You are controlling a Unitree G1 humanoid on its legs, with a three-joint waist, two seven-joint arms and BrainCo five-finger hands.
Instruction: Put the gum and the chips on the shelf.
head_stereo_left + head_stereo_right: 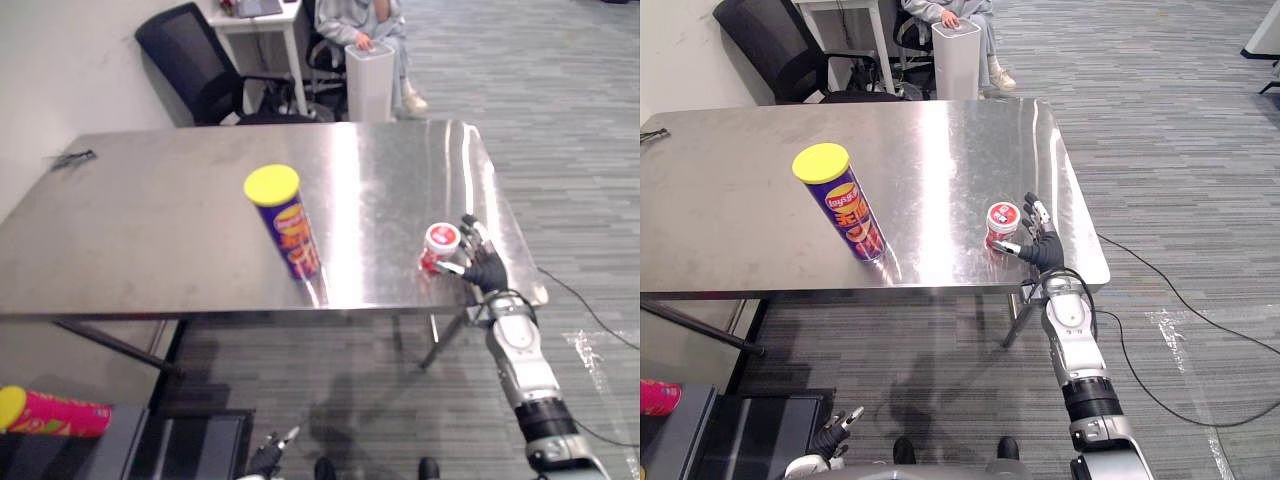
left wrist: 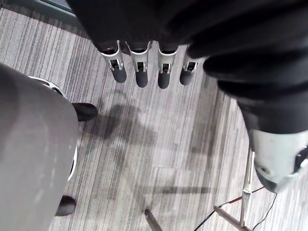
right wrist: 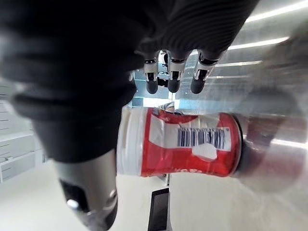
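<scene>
A small red-and-white plastic gum tub (image 1: 1002,222) is seen upright near the front right edge of a brushed steel table (image 1: 740,160). It is flanked by the thumb and the straight, unclenched fingers of the right hand (image 1: 1044,249). A tall purple chips tube with a yellow lid (image 1: 845,212) is stood well apart, further left. The left hand (image 2: 140,72) is held low over the floor, fingers relaxed.

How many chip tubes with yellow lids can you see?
2. A purple chip tube stands on the steel table; a pink chip tube lies on a dark surface, lower left. Others may be hidden.
</scene>
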